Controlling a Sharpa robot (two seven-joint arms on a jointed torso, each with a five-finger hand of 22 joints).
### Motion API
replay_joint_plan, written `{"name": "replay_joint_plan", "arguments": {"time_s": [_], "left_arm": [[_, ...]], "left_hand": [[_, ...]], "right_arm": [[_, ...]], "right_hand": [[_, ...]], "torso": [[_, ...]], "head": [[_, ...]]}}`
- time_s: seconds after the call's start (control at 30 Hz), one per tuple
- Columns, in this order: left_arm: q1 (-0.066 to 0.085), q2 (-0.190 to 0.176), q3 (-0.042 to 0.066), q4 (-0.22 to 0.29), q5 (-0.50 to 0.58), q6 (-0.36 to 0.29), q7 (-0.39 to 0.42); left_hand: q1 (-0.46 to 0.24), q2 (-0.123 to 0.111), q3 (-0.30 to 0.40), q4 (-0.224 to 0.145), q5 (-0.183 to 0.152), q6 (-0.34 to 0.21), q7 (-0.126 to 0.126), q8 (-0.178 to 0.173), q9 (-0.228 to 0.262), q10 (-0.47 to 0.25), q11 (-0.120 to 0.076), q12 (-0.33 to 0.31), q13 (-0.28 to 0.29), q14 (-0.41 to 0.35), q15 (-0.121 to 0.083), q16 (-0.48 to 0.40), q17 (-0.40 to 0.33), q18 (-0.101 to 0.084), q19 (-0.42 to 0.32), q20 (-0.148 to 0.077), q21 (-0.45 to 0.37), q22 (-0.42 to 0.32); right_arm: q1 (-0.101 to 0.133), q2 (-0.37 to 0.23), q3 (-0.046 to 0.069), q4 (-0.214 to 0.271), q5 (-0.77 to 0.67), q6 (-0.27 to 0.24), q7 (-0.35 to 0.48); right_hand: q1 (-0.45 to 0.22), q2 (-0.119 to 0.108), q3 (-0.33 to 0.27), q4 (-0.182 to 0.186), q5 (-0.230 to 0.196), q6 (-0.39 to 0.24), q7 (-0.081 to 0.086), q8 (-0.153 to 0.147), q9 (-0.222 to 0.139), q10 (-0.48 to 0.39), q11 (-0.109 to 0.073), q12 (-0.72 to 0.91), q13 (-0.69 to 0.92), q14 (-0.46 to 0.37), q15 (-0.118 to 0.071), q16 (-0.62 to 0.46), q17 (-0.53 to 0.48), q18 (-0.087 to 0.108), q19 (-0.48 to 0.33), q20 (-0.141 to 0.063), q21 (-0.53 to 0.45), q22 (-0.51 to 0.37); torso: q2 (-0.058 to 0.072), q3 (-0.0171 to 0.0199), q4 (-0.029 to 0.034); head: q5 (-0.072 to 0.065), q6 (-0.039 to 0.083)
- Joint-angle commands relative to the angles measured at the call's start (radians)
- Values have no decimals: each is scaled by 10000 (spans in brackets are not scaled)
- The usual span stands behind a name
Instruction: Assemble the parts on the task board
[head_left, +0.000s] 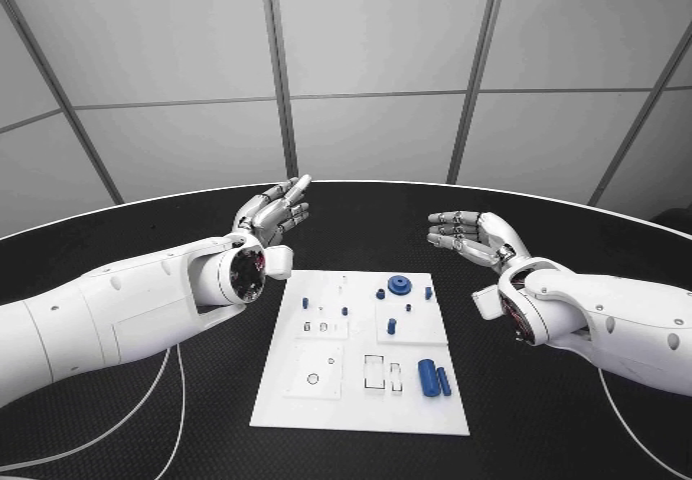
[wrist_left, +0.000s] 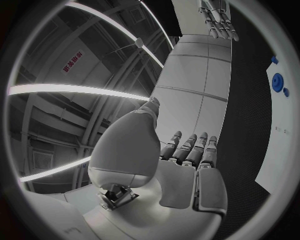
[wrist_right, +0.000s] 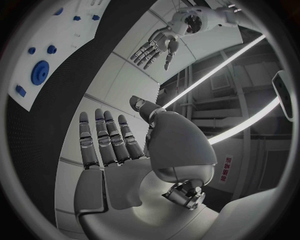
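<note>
Position of hands: Above the far half of the black table (head_left: 173, 420), on either side of the task board (head_left: 361, 410), we hold both hands raised and clear of every part.
Left hand (head_left: 274, 213): we keep the fingers extended and spread, holding nothing; the palm faces inward toward the board's centre line.
Right hand (head_left: 469, 235): we keep the fingers apart and slightly curved, holding nothing; the palm faces the left hand.
Reason for posture: we judge this a ready stance; with both hands lifted off, the whole board stays in the head camera's sight and no part can be knocked.
Task board location: it lies flat in the middle of the table, between our two forearms, long side running away from us.
Task board material: a white, smooth, rigid rectangular plate with shallow outlined recesses and small holes.
Gear (head_left: 400, 285): a blue round disc with a toothed-looking rim, lying near the board's far edge; a small blue stud (head_left: 381, 294) lies just beside it.
Cylinders (head_left: 428, 378): two blue rod-shaped parts, one thick and one thin, lie side by side near the right edge, loose.
Small peg (head_left: 391, 326): a short blue piece at the board's centre; we cannot tell whether it is seated.
Table surface: dark, finely textured matting, likely giving grip.
Progress: we judge assembly not yet started.
</note>
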Motion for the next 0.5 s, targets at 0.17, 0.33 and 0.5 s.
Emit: {"name": "replay_joint_plan", "arguments": {"time_s": [0.17,0.33,0.5], "left_arm": [[3,-372,-1,237,-93,173,-33],[6,-676,-1,523,-221,308,-123],[9,-995,-1,900,-470,498,-196]], "left_hand": [[348,53,118,-136,45,2734,1598,1009,600,4132,26,858,329,3243,-385,1618,731,-137,3041,-4,1444,728],[449,72,176,-217,45,4722,1447,1699,989,5921,-237,1128,316,4767,-702,2185,947,337,4736,-80,2290,1008],[519,86,268,-260,56,5049,1316,1781,1020,6380,-382,1074,311,5305,-859,2301,1000,631,5224,-84,2536,1044]], "right_arm": [[53,17,4,-124,-2436,50,-433],[147,6,6,-114,-3517,349,-945],[309,60,8,-137,-4913,920,-1731]], "right_hand": [[548,-558,826,-50,-26,2129,310,504,289,2537,-418,-17,50,2663,-568,640,459,297,2610,-481,627,117],[665,-673,654,-7,-117,2381,184,565,365,2961,-570,-67,69,3121,-777,750,707,276,3413,-793,1078,306],[929,-737,218,-85,32,2654,12,620,463,3430,-759,-81,118,3908,-1116,1099,1195,239,4229,-1230,1943,773]], "torso": [[104,20,-38],[234,22,-33],[527,9,28]], "head": [[-54,-28],[-72,31],[-155,138]]}}
